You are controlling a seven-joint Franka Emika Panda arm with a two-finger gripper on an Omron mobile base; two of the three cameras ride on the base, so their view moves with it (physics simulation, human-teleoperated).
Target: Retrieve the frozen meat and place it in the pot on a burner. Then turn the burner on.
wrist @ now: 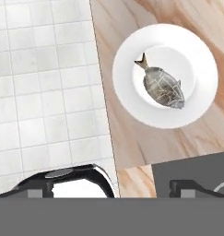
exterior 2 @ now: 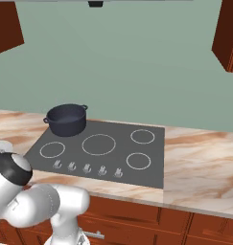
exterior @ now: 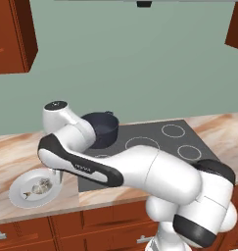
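Fish-shaped meat (wrist: 163, 86) lies on white plate (wrist: 127, 69) on tabletop (wrist: 127, 27). Fingers (wrist: 109, 184) open above, holding nothing. Pot (exterior 2: 66, 119) on back burner.

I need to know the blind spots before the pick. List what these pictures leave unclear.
- Gripper: left base view, hidden behind the forearm above the plate.
- Pot: left base view, its left side is covered by the arm; the inside is too dark to read.
- Knobs: right base view, too small to read their settings.
- Meat: its underside is hidden against the plate.
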